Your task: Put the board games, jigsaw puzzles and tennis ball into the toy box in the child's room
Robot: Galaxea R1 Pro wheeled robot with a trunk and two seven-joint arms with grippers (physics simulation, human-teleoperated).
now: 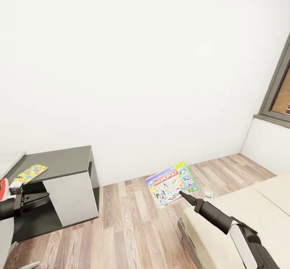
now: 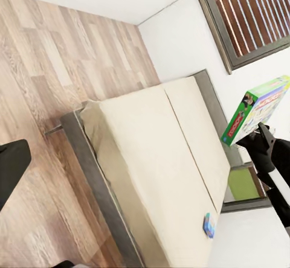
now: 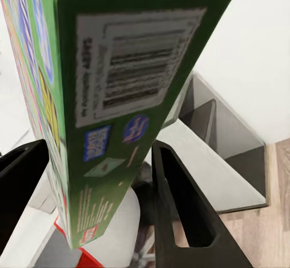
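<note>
The right gripper pinches a board game aloft beside the bed; the left gripper's jaw state is unclear; a jigsaw puzzle lies on the dark table; another board game, small and blurry, rests on the bed.

My right gripper reaches forward, its two fingers squeezing a board game. My left gripper is held low.

white wall, wood-plank floor, grey-framed window
</note>
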